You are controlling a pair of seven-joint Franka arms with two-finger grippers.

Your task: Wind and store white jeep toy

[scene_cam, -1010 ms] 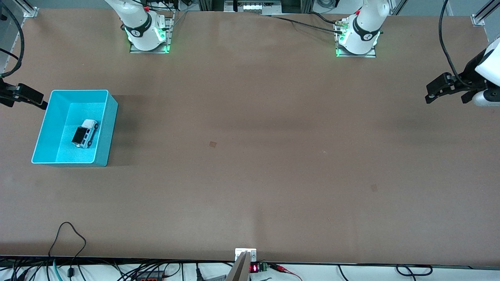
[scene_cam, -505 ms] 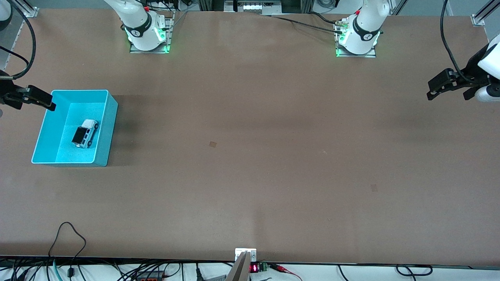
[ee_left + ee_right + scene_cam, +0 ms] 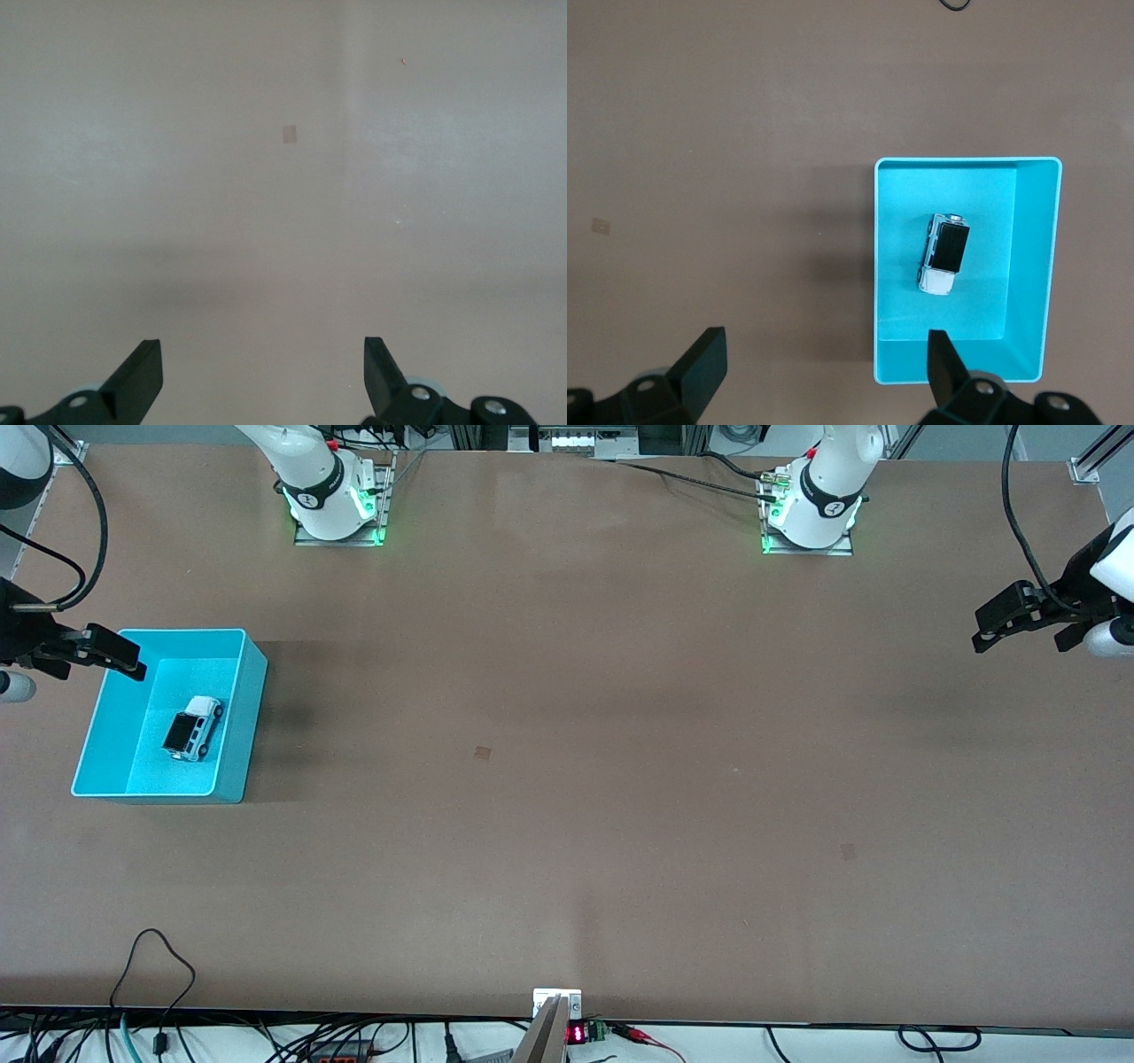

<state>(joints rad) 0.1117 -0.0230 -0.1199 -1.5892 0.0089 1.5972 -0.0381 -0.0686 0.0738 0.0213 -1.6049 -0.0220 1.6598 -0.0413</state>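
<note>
Brown table (image 3: 567, 779): white jeep toy (image 3: 192, 728) sits in the turquoise bin (image 3: 244, 717). Right gripper (image 3: 111, 655) over the bin's edge, left gripper (image 3: 1005, 624) over bare table, both spread apart, empty.

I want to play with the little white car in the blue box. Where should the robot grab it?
Probably across the white jeep toy's two long sides, coming straight down from above. It sits upright on its wheels in the turquoise bin, clear of the walls, so an open gripper should fit around it.
</note>
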